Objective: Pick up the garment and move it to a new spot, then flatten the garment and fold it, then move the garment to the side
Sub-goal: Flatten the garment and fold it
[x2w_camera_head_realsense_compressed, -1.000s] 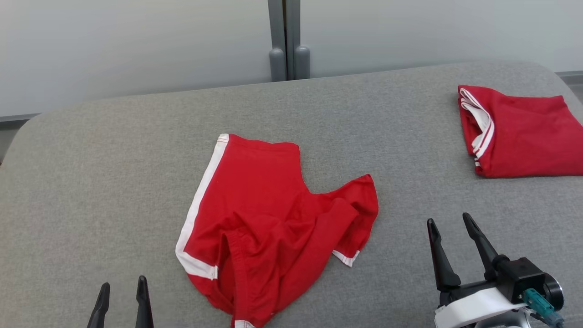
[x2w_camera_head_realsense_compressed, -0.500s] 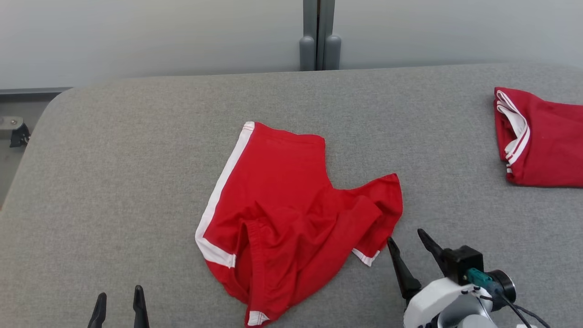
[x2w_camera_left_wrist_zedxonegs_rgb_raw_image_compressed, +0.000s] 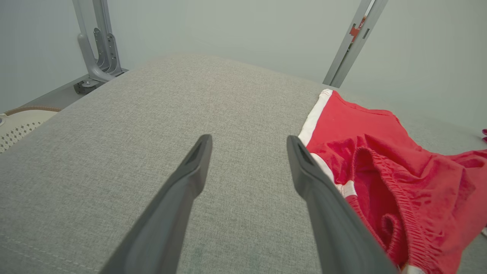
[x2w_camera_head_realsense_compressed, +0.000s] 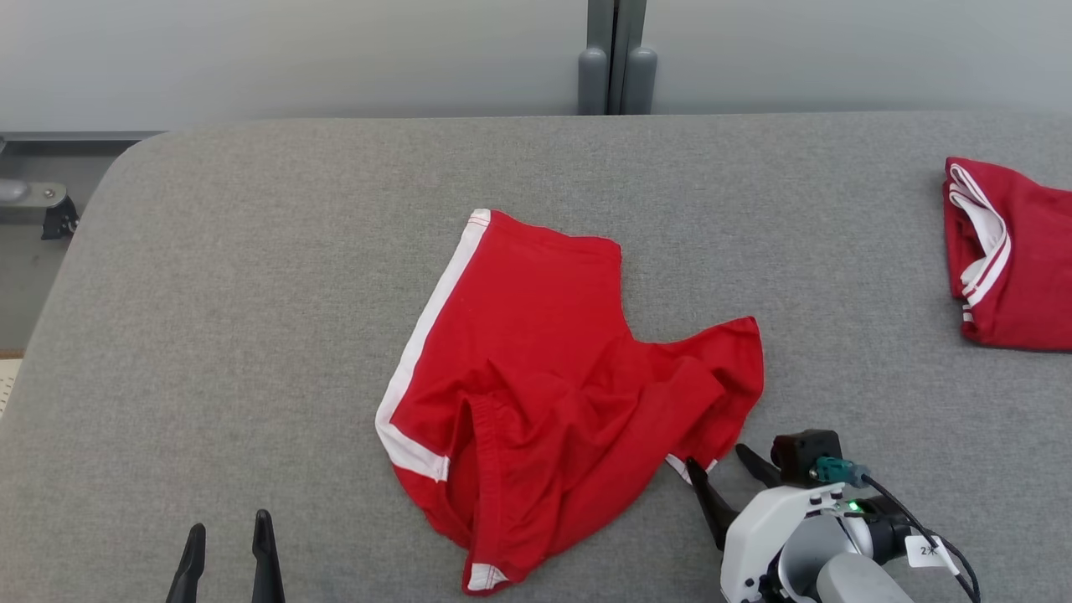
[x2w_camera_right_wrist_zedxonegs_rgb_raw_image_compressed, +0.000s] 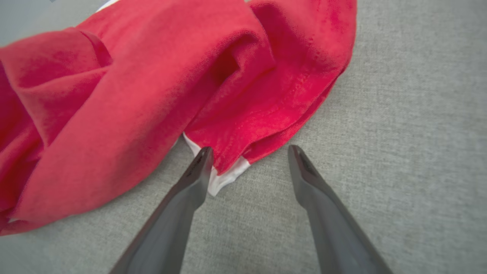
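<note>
The garment (x2w_camera_head_realsense_compressed: 544,385), red shorts with white side stripes, lies crumpled at the middle of the grey padded table (x2w_camera_head_realsense_compressed: 251,293). My right gripper (x2w_camera_head_realsense_compressed: 720,469) is open at the garment's white-trimmed near right corner (x2w_camera_right_wrist_zedxonegs_rgb_raw_image_compressed: 228,173), which lies between the spread fingers in the right wrist view. My left gripper (x2w_camera_head_realsense_compressed: 226,544) stands open near the table's front left, left of the garment (x2w_camera_left_wrist_zedxonegs_rgb_raw_image_compressed: 380,163), with nothing between its fingers (x2w_camera_left_wrist_zedxonegs_rgb_raw_image_compressed: 198,160).
A second red garment (x2w_camera_head_realsense_compressed: 1013,260), folded, with white trim, lies at the table's far right. A grey post (x2w_camera_head_realsense_compressed: 615,59) stands behind the table's back edge. The table's rounded left corner (x2w_camera_head_realsense_compressed: 109,167) drops to a metal frame.
The head camera has swung left, so everything shifts right in the picture. My right gripper has moved in toward the garment's near right corner. The left gripper has shifted a little left.
</note>
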